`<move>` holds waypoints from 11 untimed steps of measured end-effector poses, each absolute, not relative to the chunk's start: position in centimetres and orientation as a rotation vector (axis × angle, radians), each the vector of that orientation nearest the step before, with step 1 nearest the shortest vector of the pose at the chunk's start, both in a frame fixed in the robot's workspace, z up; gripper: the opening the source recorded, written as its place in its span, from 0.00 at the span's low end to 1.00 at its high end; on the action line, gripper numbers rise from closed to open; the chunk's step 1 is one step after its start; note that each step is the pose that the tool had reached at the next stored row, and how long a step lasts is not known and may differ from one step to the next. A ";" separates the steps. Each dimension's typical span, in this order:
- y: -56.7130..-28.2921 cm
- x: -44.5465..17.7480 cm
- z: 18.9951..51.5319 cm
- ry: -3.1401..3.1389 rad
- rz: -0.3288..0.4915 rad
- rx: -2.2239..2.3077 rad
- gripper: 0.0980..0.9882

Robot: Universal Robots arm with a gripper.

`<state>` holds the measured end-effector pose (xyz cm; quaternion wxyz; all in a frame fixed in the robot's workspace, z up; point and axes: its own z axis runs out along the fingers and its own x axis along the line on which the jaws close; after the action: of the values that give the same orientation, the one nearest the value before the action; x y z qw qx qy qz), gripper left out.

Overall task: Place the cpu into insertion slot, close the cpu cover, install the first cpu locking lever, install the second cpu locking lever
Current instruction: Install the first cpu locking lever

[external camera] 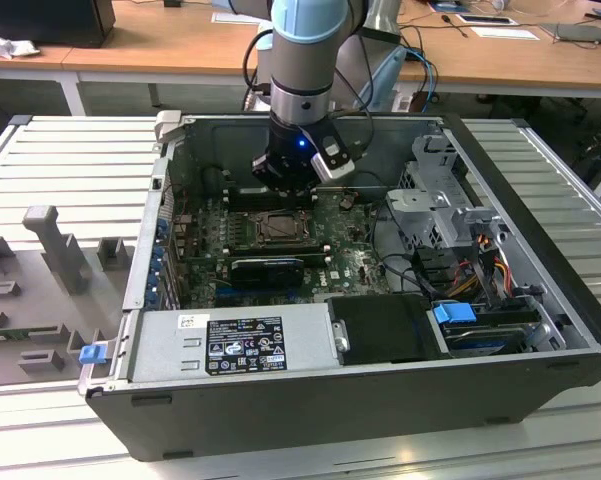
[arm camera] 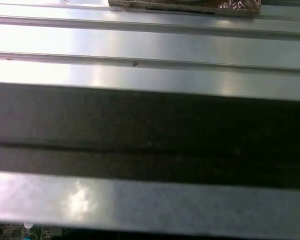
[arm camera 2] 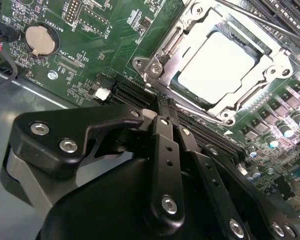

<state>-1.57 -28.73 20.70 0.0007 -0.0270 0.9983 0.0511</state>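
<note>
Where cpu (arm camera 2: pixel 217 67) sits covered, end effector (arm camera 2: pixel 165 102) (closed) adjacent

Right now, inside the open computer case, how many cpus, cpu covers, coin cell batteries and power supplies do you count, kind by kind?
cpu: 1
cpu cover: 1
coin cell battery: 1
power supply: 1
Total: 4

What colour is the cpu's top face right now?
Pale silver-grey, plain; the cpu shows best in the second wrist view.
</note>
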 end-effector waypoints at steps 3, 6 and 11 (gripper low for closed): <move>-28.7 -1.6 20.4 3.135 0.160 -0.088 0.01; -28.7 -1.6 20.3 3.135 0.157 -0.088 0.01; -28.7 -1.5 20.5 3.135 0.158 -0.090 0.01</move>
<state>-1.55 -28.72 20.48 0.0007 -0.0286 0.9983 0.0503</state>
